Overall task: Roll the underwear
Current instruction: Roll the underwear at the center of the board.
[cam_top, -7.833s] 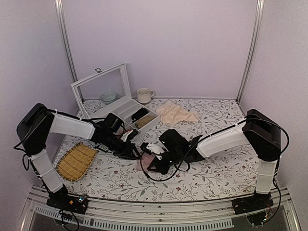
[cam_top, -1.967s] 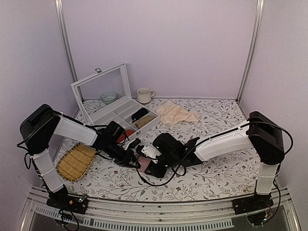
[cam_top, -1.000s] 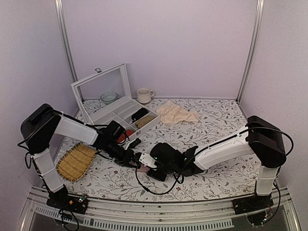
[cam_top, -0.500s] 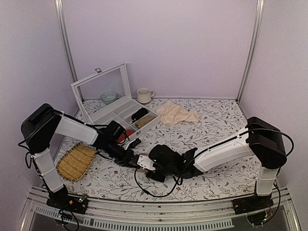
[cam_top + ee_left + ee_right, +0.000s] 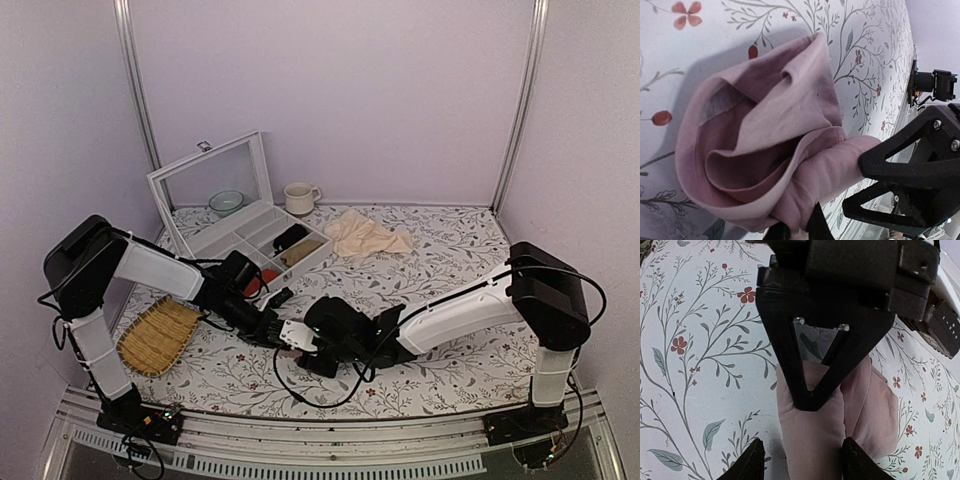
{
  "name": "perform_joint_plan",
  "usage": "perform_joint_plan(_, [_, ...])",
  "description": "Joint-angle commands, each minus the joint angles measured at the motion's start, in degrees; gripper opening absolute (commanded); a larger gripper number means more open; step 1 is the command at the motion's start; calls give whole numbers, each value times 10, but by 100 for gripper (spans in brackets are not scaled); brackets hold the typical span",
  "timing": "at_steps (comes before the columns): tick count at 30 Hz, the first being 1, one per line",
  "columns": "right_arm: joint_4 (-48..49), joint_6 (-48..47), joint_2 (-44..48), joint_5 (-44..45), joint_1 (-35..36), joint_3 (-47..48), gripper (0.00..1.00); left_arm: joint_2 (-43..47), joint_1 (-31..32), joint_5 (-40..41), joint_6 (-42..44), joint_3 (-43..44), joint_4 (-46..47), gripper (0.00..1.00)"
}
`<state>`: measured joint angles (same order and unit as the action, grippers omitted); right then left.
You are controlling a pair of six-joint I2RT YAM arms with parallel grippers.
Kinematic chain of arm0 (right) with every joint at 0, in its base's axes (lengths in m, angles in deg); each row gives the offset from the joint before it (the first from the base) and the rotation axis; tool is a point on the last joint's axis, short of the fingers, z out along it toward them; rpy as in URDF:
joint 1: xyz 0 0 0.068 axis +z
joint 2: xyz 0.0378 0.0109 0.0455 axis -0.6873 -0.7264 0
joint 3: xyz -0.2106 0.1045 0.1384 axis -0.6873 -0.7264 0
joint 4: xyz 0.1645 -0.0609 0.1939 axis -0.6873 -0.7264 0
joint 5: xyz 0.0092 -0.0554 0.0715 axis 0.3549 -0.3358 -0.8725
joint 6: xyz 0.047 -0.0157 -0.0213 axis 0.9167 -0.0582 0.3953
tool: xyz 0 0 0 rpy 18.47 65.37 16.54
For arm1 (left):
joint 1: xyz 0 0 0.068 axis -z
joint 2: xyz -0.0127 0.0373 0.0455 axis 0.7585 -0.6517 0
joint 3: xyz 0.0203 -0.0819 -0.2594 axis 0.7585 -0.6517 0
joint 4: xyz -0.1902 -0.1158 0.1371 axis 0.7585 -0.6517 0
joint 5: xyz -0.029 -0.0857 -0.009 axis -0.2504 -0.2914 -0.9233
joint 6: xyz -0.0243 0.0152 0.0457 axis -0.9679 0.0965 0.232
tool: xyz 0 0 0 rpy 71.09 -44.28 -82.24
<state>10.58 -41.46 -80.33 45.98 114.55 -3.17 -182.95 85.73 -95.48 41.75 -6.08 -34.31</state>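
Note:
The underwear (image 5: 760,145) is a dusty-pink bundle, partly rolled, lying on the flowered tablecloth. My left gripper (image 5: 795,231) is shut on its near edge; in the right wrist view its closed fingers (image 5: 812,402) form a black V pressed into the fabric. My right gripper (image 5: 802,462) is open and straddles the rolled part of the underwear (image 5: 812,440). Its left finger stands just clear of the roll and its right finger sits at the crease. From above, both grippers (image 5: 275,330) (image 5: 302,345) meet at the front middle and hide nearly all the cloth. No waistband shows.
An open compartment box (image 5: 262,232) with a raised glass lid (image 5: 210,178) stands back left, a small red bundle (image 5: 249,287) by its near end. A bowl (image 5: 226,202), a cup (image 5: 298,197), a beige cloth (image 5: 365,238) and a woven tray (image 5: 158,335) lie around.
My right gripper has slid a little to the left over the underwear, toward the left gripper, covering more of the pink cloth. The left gripper has moved a little lower and closed.

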Motion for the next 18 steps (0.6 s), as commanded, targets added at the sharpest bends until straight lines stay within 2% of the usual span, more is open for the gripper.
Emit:
perform_joint_plan(1, [-20, 18, -51, -26, -9, 10, 52, -15, -4, 7, 9, 1, -27, 0])
perform_joint_plan(16, [-28, 42, -73, -18, -30, 1, 52, -17, -4, 6, 9, 1, -28, 0])
perform_joint_plan(18, [-27, 43, -68, -27, -30, -1, 47, -17, -4, 6, 9, 1, -28, 0])
